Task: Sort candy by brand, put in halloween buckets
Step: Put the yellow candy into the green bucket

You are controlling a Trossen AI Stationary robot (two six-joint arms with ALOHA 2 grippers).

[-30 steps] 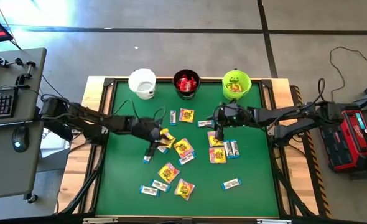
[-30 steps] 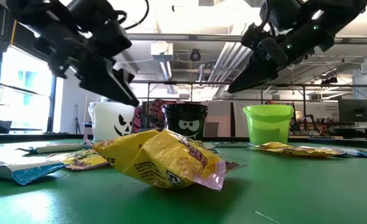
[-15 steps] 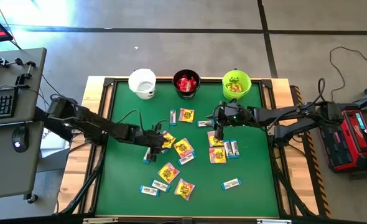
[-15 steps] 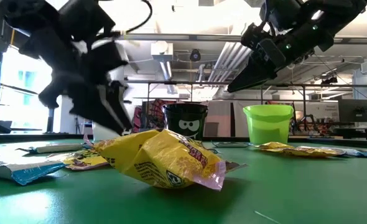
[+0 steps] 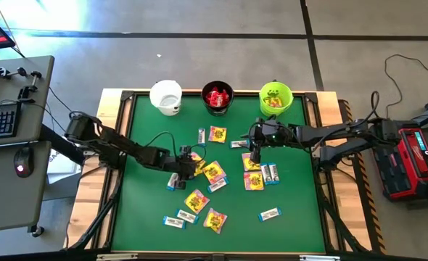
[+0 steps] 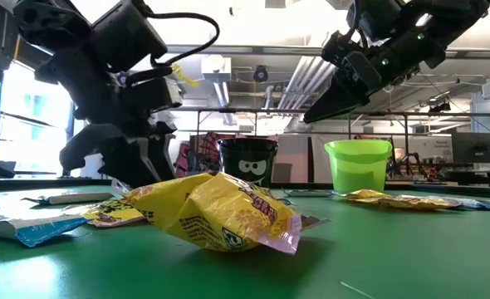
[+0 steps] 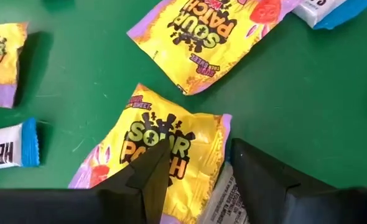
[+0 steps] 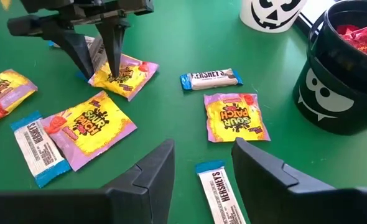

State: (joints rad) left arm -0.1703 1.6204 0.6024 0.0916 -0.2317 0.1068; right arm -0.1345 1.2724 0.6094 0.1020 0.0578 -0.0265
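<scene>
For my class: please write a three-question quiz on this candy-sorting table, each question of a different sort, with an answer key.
1. True or false: the black bucket holds red candy.
2. Multiple choice: the left gripper is down over which packet? A) a white-and-blue bar B) a yellow-and-pink packet C) a red packet
3. Short answer: which bucket stands on the left arm's side of the row?

Key
1. True: red wrappers show inside it.
2. B: its open fingers straddle that packet's edge on the green table.
3. The white bucket; the lime green bucket stands at the other end, nearer the right gripper, which hangs open above the table.
</scene>
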